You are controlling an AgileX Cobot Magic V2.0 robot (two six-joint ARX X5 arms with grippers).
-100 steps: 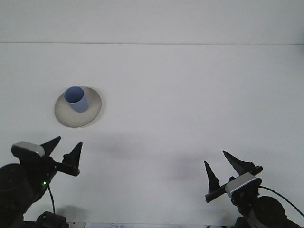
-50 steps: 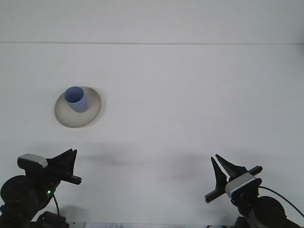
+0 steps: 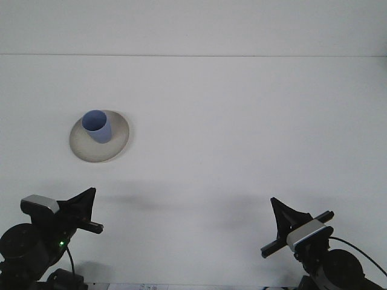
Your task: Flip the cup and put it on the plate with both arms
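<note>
Nearest the camera, the left pincer is seen pulled low at the counter's near edge, its fingers now clenched into a single dark point where a second ago they were spread wide. On the other side the right pincer is likewise drawn together, the gap seen a second ago having been closed. Nothing is held by either one. Only the left arm has been drawn down over the last second, and both are parked well apart from the work.

Across the bare white counter, far from both pincers, the cream plate is found at the left. On it the blue cup is standing mouth up, its open rim clearly shown, seated left of the plate's middle and touching its surface. Neither cup nor plate has shifted in the past second.

The cup is upright and on the plate, so the task is judged complete, with the lowering and closing taken as a return to rest. No further handling appears to be called for.
</note>
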